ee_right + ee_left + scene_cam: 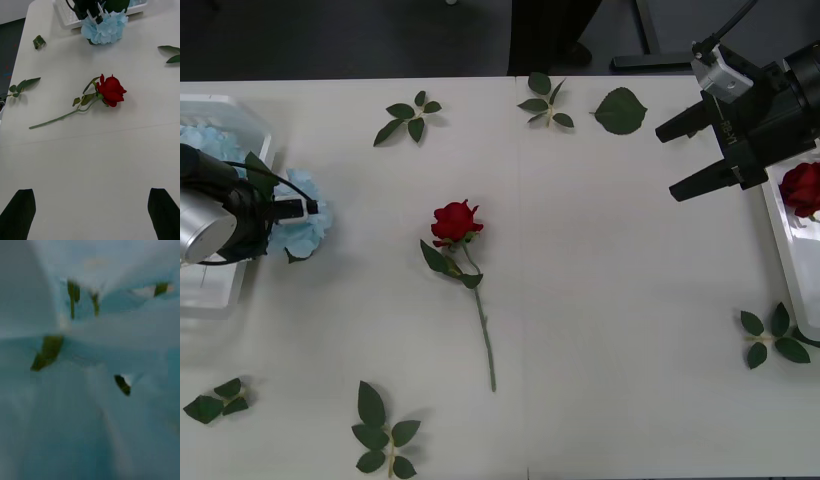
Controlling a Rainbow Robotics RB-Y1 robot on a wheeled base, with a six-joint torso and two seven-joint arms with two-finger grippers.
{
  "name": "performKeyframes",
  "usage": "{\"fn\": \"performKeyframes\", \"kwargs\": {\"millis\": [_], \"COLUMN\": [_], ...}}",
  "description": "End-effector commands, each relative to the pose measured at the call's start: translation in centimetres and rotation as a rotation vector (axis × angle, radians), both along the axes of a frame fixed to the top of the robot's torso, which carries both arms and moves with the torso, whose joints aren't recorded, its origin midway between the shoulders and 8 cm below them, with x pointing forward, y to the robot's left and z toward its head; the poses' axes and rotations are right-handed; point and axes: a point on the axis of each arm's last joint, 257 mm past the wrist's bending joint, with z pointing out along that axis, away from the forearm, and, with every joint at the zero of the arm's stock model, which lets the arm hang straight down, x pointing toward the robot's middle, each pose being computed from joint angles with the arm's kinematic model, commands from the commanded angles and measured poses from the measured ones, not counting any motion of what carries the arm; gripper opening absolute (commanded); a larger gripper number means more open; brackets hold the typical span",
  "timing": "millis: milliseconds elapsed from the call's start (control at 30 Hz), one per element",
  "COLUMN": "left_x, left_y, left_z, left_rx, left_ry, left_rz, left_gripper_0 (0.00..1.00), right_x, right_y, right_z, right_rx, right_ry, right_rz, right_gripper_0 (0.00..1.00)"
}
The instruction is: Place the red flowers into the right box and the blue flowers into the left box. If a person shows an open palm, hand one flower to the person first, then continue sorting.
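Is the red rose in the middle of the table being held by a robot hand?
No, the red rose lies flat on the table with neither hand touching it.

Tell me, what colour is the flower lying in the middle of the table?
Red. The long-stemmed red rose shows best in the right wrist view.

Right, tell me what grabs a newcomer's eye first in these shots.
A single red rose lies alone mid-table, its stem trailing toward the robot. At the table's left edge the left gripper is pressed into a pale-blue hydrangea hanging over the white tray's rim. The right gripper hovers open beside the clear tray, which holds another red bloom.
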Motion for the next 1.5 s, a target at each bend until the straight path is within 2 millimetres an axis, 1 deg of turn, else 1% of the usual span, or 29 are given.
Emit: {"fn": "performKeyframes", "kwargs": {"millis": [33,67,100,133,167,533,600,733,833,933,1067,1133,1200,1300,1333,1400,1433,1500], "left_x": [2.1,2.0,2.0,2.0,2.0,1.9,1.8,1.9,1.7,1.6,0.5,-0.3,-1.6,-3.9,-4.5,-6.4,-7.5,-9.4], "left_y": [0.1,0.2,0.2,0.2,0.1,-0.2,-0.5,-1.3,-1.9,-2.1,0.0,1.2,3.2,5.3,5.8,7.4,8.5,10.8], "left_z": [2.1,2.0,2.0,2.0,1.9,1.8,1.7,2.2,3.7,6.5,11.7,13.5,16.1,18.8,19.1,20.1,20.5,20.4], "left_rx": [0.022,0.023,0.022,0.023,0.019,0.0,-0.022,-0.107,-0.211,-0.309,-0.394,-0.415,-0.452,-0.52,-0.533,-0.58,-0.604,-0.627], "left_ry": [-0.032,-0.031,-0.032,-0.031,-0.029,-0.027,-0.024,-0.024,-0.012,-0.012,-0.01,-0.011,-0.017,-0.021,-0.02,-0.022,-0.028,-0.039], "left_rz": [-0.034,-0.031,-0.032,-0.031,-0.03,-0.027,-0.021,0.009,0.06,0.107,0.183,0.211,0.257,0.307,0.317,0.355,0.382,0.437], "left_gripper_0": [0.66,0.3,0.16,0.05,0.0,0.0,0.0,0.0,0.0,0.0,0.0,0.0,0.0,0.0,0.0,0.0,0.0,0.0], "right_x": [0.4,0.4,0.4,0.4,0.4,0.4,0.3,0.3,0.3,0.3,0.3,0.3,0.3,0.3,0.3,0.3,0.3,0.3], "right_y": [-0.9,-0.8,-0.9,-0.9,-0.9,-0.9,-0.8,-0.7,-0.7,-0.7,-0.7,-0.7,-0.7,-0.7,-0.7,-0.7,-0.7,-0.7], "right_z": [1.3,1.3,1.3,1.3,1.2,1.3,1.3,1.4,1.4,1.4,1.4,1.4,1.4,1.4,1.4,1.4,1.4,1.4], "right_rx": [0.012,0.013,0.014,0.014,0.013,0.017,0.017,0.021,0.021,0.021,0.021,0.021,0.021,0.021,0.021,0.021,0.021,0.021], "right_ry": [-0.012,-0.011,-0.011,-0.011,-0.009,-0.01,-0.008,-0.01,-0.01,-0.01,-0.01,-0.01,-0.01,-0.01,-0.01,-0.01,-0.01,-0.01], "right_rz": [-0.034,-0.033,-0.034,-0.034,-0.034,-0.033,-0.031,-0.031,-0.031,-0.031,-0.031,-0.031,-0.031,-0.031,-0.031,-0.031,-0.031,-0.031], "right_gripper_0": [0.87,0.87,0.87,0.87,0.87,0.87,0.87,0.87,0.87,0.87,0.87,0.87,0.87,0.87,0.88,0.92,0.94,0.99]}}
